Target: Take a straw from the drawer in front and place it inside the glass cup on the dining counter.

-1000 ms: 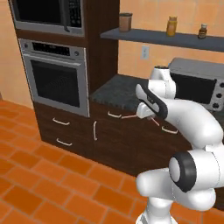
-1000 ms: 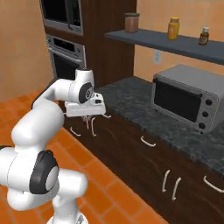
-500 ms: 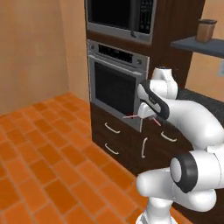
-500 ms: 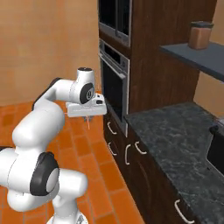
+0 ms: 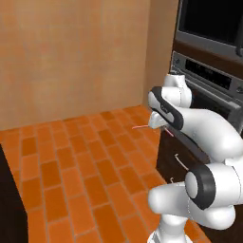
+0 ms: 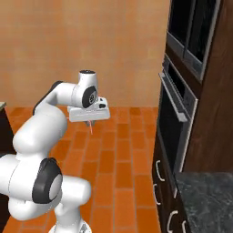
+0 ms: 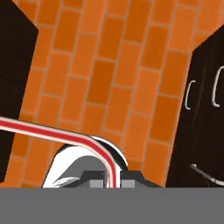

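Hand view is showing the gripper (image 7: 113, 183) clamping the pink-red straw (image 7: 61, 135), whose bent length is running off to the left above the orange brick floor (image 7: 109, 74). Right base view is showing the gripper (image 6: 90, 123) hanging over that floor, well left of the oven (image 6: 175, 123), straw (image 6: 90, 129) pointing down.

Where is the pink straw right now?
The straw is pinched in the gripper, up in the air over the orange brick floor. In the left base view it pokes out to the left of the hand, near the oven.
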